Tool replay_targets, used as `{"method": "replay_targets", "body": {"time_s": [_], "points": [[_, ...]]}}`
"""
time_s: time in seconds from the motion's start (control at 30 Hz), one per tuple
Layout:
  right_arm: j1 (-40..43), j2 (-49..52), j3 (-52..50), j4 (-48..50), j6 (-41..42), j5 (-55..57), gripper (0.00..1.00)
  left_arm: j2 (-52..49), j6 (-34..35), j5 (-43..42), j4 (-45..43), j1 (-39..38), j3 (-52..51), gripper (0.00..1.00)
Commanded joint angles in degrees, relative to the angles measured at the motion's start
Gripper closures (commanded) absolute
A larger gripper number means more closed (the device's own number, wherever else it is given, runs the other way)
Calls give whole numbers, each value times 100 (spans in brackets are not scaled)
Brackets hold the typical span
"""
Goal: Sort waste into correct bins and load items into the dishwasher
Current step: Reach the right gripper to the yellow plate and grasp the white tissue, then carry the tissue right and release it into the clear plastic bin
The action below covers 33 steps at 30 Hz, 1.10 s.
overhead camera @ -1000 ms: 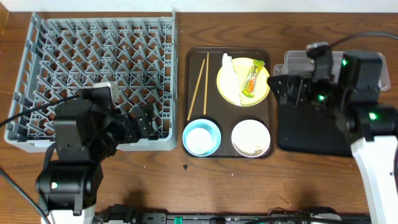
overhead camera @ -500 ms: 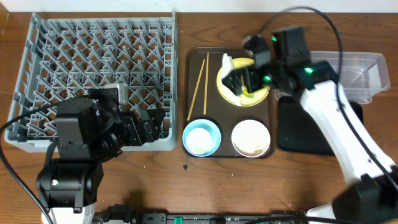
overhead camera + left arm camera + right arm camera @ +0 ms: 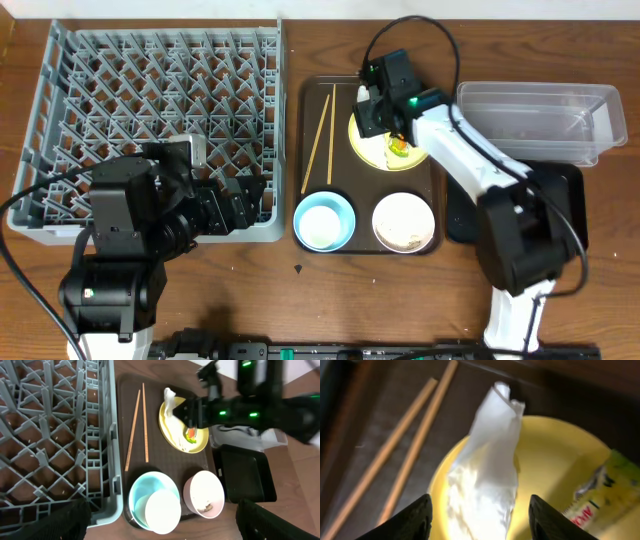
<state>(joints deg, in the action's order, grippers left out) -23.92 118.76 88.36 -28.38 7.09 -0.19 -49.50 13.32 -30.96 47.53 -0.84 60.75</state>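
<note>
Well, my overhead shows a dark wooden table [image 3: 300, 295] edge to edge, with the grey dish rack [image 3: 150, 90] on the left and the brown serving tray [image 3: 308, 150] in the centre. My right claw [image 3: 480, 515] hangs spread over the yellow plate [image 3: 550, 455], with the crumpled napkin [image 3: 485, 470] between its fingers and the wrapper [image 3: 600, 495] just beside. My left claw [image 3: 162, 520] is spread too, by the rack's near edge.

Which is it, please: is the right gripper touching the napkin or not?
Apart. The right wrist view shows bare plate between the napkin and both open fingers.
</note>
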Motion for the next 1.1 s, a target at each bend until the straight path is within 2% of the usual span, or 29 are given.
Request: {"method": "replay_targets", "body": {"time_s": [0.0,0.1,0.13,0.23,0.27,0.6,0.67,0.7,0.93,1.07], "points": [[-26,459,57,138,273,254,44,20,9,-55,-13,24,138,7],[-35,656,57,175,273,83,45,20,9,-55,-13,24,138,7],[-48,702,57,175,271,61,50,20,9,-55,-13,24,138,7],[-66,699,57,116,280,238,97,20,11,-55,-13,24,138,7],[-63,632,57,76,315,240,99,17,9,-55,-13,24,138,7],[481,-1045,57,-114,1456,101,99,17,9,-55,-13,24,138,7],[715,-1397,57,-267,1897,149,99,20,9,-55,-13,24,138,7],[970,-1648,57,-468,2409,170,99,17,9,-55,-13,24,138,7],[1954,-1617,28,-1360,4100,1106,99,17,9,-55,-13,24,138,7],[2358,-1296,24,-1381,4131,1154,99,20,9,-55,-11,24,138,7]]}}
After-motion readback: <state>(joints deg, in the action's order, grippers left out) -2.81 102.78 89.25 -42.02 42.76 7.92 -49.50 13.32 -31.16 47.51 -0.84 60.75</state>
